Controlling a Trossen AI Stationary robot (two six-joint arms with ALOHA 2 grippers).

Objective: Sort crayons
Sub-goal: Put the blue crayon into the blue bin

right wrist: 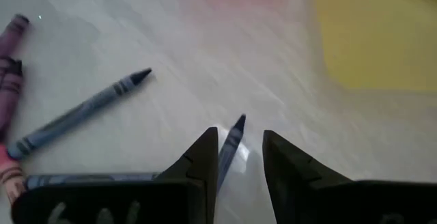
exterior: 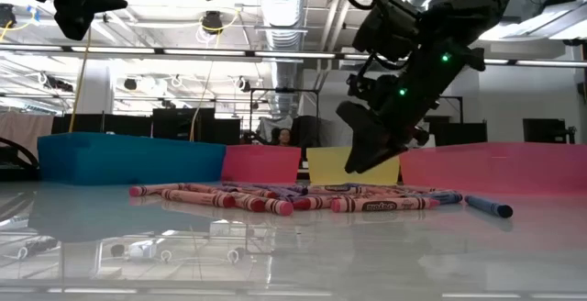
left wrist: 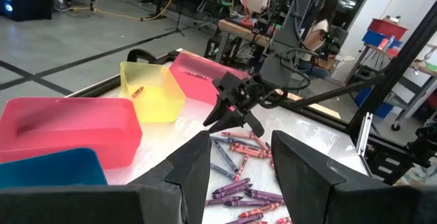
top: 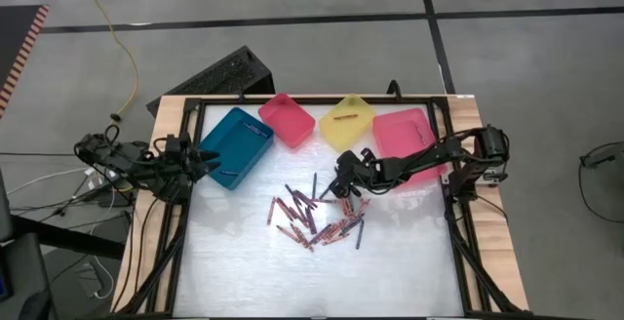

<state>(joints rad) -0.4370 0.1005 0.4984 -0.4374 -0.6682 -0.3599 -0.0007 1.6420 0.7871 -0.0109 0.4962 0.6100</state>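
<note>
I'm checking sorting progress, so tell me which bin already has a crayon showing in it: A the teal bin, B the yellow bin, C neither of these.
B: the high view shows one crayon lying inside the yellow bin, while most crayons are on the table.
</note>
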